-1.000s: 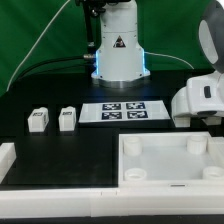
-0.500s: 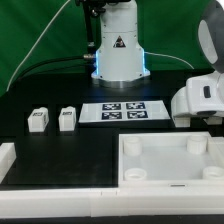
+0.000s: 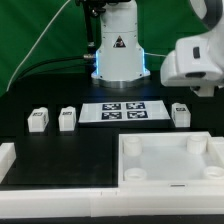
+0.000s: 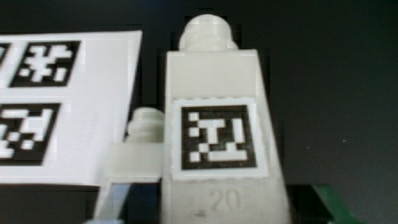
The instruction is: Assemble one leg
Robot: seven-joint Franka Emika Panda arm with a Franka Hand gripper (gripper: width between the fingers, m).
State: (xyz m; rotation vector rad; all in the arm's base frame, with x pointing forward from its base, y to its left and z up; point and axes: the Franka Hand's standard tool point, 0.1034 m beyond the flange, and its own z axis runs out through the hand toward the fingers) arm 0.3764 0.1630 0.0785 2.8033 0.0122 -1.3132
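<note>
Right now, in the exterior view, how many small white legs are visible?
3. The first leg and second leg stand together on the exterior view's left of the marker board; the third leg stands on its right. Others may be hidden.

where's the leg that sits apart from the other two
In the exterior view, that leg sits on the black table just off the exterior view's right end of the marker board, beyond the far edge of the white panel.
</note>
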